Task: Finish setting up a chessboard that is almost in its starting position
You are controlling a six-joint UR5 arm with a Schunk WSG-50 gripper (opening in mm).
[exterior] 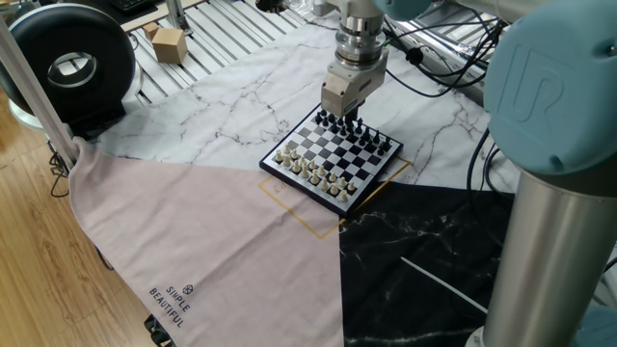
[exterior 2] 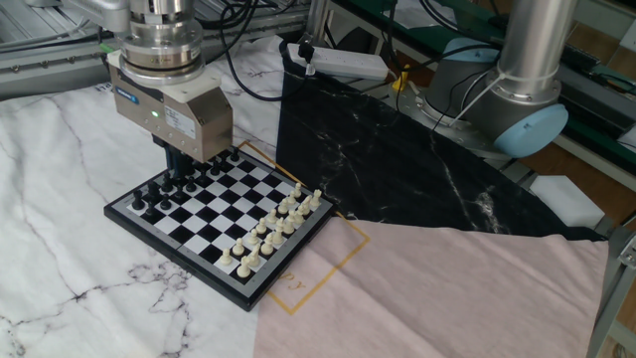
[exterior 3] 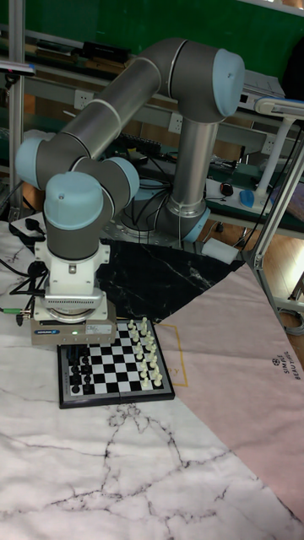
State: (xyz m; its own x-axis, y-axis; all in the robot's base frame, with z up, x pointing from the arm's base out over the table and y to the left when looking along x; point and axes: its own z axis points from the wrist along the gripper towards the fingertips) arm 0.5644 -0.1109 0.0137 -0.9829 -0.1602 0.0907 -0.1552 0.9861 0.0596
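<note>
The chessboard lies on the white marble mat, with black pieces along its far side and cream pieces along its near side. My gripper hangs upright over the black rows with its fingertips down among those pieces. In the other fixed view the gripper stands at the black end of the chessboard, and its dark fingers show below the grey body. The tall fixed view shows the gripper over the left side of the chessboard. Whether the fingers hold a piece is hidden.
A pink cloth and a black marble mat adjoin the board. A black round device and a small cardboard box sit at the far left. The arm's base, a power strip and cables lie behind.
</note>
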